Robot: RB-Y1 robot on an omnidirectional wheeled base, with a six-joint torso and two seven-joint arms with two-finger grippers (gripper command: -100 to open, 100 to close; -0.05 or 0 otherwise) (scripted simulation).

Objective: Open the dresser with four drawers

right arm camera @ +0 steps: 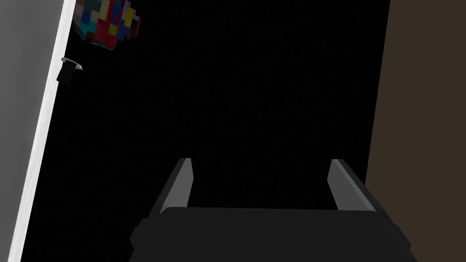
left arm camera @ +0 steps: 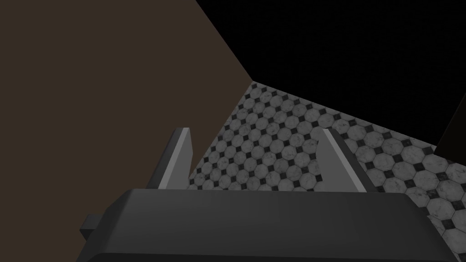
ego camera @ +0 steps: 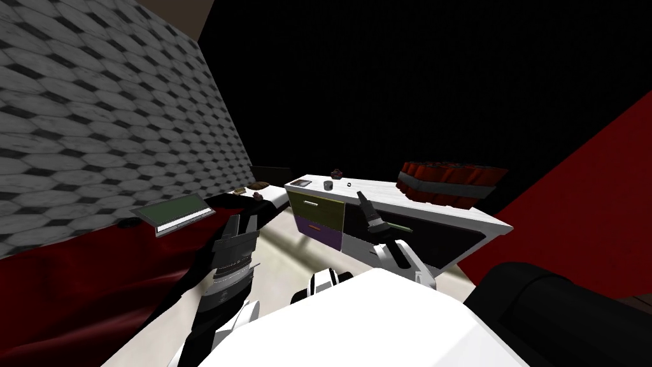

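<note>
The dresser (ego camera: 407,199) stands ahead of me, with a white top and four drawer fronts. An olive front (ego camera: 316,207) sits over a purple one (ego camera: 315,230), and a black front over a light grey one lies to their right. All fronts sit flush with each other. My right gripper (ego camera: 361,196) is raised in front of the black front, just below the top's front edge, apart from the handles. In the right wrist view its fingers (right arm camera: 260,163) stand open with nothing between them, beside the top's white edge (right arm camera: 41,136). My left gripper (ego camera: 242,220) hangs open to the left, facing the tiled wall.
A bed with a dark red cover (ego camera: 95,274) lies at the left along a tiled wall, with a flat green-faced slab (ego camera: 175,213) on it. On the dresser top are a small dark cup (ego camera: 328,185), a tray (ego camera: 299,183) and a red bundle (ego camera: 449,181). A black area lies behind.
</note>
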